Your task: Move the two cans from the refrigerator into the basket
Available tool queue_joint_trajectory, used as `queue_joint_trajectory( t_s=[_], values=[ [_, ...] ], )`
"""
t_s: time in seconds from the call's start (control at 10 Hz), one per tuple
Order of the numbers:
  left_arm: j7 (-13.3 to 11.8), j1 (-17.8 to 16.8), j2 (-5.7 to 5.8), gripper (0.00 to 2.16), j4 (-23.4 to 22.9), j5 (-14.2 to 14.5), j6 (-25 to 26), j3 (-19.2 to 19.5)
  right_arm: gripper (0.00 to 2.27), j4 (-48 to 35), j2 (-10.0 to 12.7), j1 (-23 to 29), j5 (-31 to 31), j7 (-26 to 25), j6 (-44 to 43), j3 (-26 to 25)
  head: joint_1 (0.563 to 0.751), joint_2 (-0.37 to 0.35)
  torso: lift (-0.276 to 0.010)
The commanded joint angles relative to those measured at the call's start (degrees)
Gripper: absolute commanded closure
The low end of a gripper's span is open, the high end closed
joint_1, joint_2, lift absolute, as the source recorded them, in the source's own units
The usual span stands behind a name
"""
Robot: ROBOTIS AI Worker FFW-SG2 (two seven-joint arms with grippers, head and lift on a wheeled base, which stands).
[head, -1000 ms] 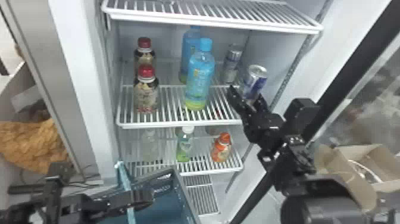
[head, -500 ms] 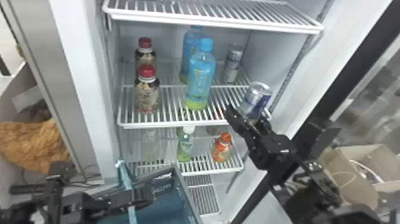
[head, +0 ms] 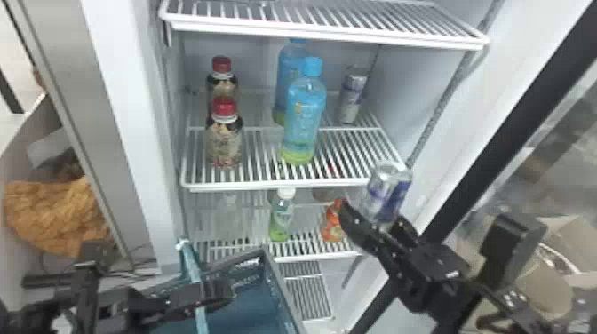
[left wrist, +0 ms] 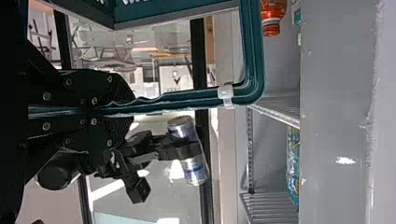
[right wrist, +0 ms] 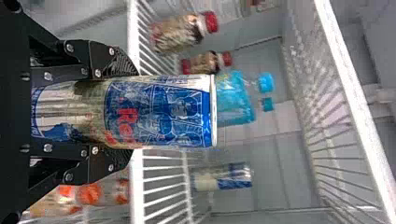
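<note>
The smooth-walled refrigerator (head: 413, 80) has ribbed wire shelves (head: 275, 186); the teal basket (head: 248, 306) is pinched by its handle in the left gripper (head: 217, 291). The right gripper (head: 376, 221) clasps one shiny can (head: 388, 191) before the middle shelf, where the second can (head: 352, 97) stands.

Middle wire shelf (head: 275, 184), seen from head view: I log two red-capped bottles (head: 224, 144) between eight and ten o'clock, two blue bottles (head: 304, 115) along twelve-to-six, an upright can (head: 351, 98) between one and two.
</note>
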Motion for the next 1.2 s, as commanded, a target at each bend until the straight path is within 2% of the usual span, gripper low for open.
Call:
queue_joint_trajectory(
  t_s=[0.0,0.4,0.8,1.1],
  values=[
    [0.0,0.0,0.01,1.19,0.0,0.0,0.0,0.1,1.27,-1.8,0.0,2.7,-0.2,1.1,3.2,-0.5,0.695,-0.207,-0.025],
    [0.0,-0.6,-0.08,1.19,0.0,0.0,0.0,-0.2,1.27,0.3,0.5,3.5,0.5,8.3,10.6,-0.2,0.695,-0.18,-0.025],
    [0.4,-0.7,-0.08,1.19,0.0,0.0,0.0,-0.4,1.27,9.5,1.6,-2.2,2.7,16.8,13.8,0.0,0.695,-0.162,-0.025],
    [0.5,-0.7,-0.16,1.19,0.0,0.1,0.1,-0.7,1.27,10.7,0.7,-4.2,0.5,17.9,13.8,3.2,0.695,-0.138,-0.025]
  ],
)
